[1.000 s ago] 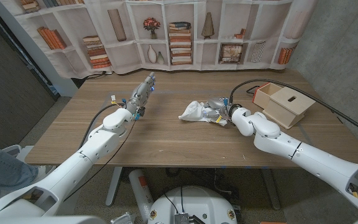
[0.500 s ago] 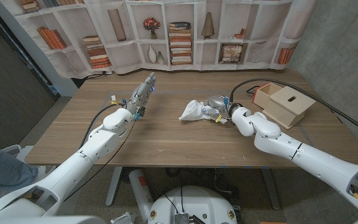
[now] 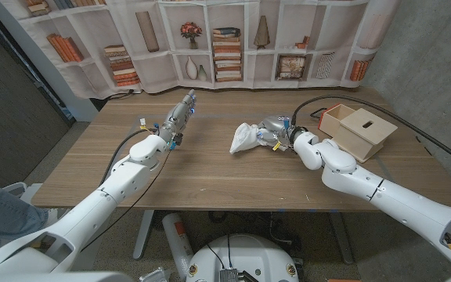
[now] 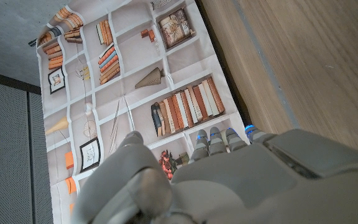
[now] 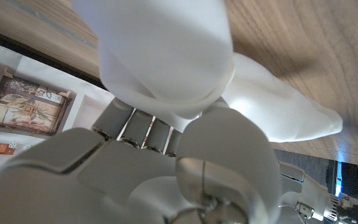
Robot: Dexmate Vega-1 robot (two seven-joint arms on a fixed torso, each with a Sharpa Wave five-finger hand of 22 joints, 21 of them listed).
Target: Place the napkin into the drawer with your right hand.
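The napkin (image 3: 247, 138) is plain white. The drawer (image 3: 359, 130) is pale, unfinished wood with a dark slot in its top face. The table (image 3: 210, 168) is mid-brown with lengthwise grain. The right hand (image 3: 276, 129) and left hand (image 3: 180, 115) look metallic grey, perhaps with small blue lights, on glossy white arms. The backdrop (image 3: 210, 39) is cream, printed with shelves and orange books.

A printed bookshelf curtain (image 3: 210, 47) hangs behind the wooden table (image 3: 210, 168).
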